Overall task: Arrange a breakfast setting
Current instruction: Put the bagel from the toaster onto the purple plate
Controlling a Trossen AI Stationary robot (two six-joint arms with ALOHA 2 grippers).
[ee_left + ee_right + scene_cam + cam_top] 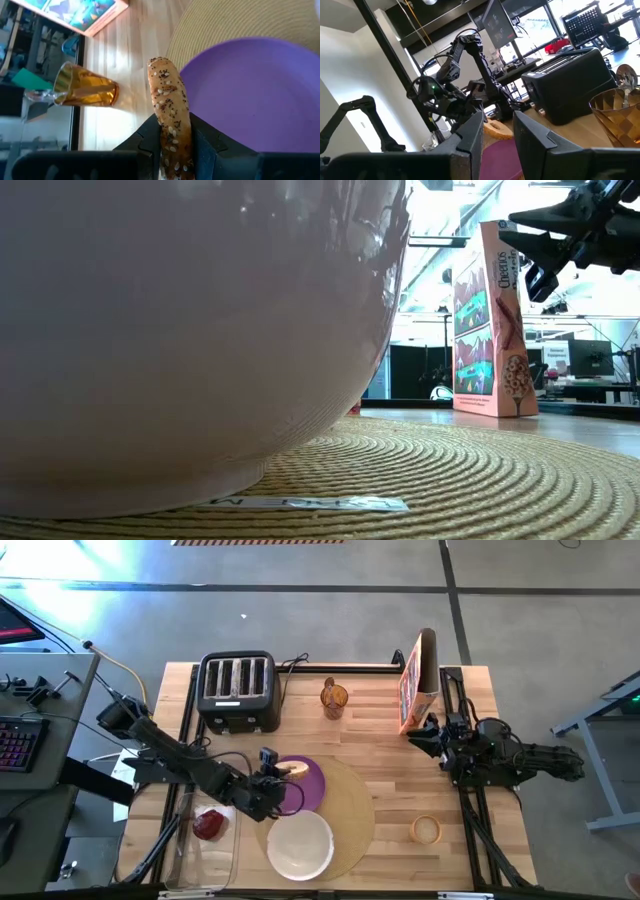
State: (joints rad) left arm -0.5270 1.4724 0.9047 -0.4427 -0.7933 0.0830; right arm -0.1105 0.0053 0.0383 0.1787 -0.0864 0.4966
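Black four-slot toaster (pixel 238 692) sits at the far left of the wooden table (pixel 400 790), cord trailing right. Amber faceted cup (pixel 334 698) stands just right of it with a metal spoon (pixel 626 80) inside. Cheerios box (pixel 419 681) stands upright at the far right, next to the right arm. Clear plastic container (pixel 205 840) sits at the near left edge, dark red food piece (pixel 209 825) inside it. A second bagel ring (pixel 426 830) lies alone on bare wood, near right.

Round tan placemat (pixel 350 810) lies centre-near. Small purple plate (pixel 310 785) sits on its far-left part, white bowl (pixel 300 844) on its near part, just beside the plate; whether they touch is hard to tell. The bowl fills most of the low view and blocks the plate there.

Left arm reaches in from the left edge, across the container's far corner. Left gripper (pixel 173 142) is clamped on a seeded toasted bagel (pixel 170 110) held on edge, over the plate's far-left part; contact with the plate unclear.

Right arm is folded over the right table edge, raised off the surface. Right gripper (pixel 497 131) points left, beside the cereal box, fingers narrowly parted, nothing between them.
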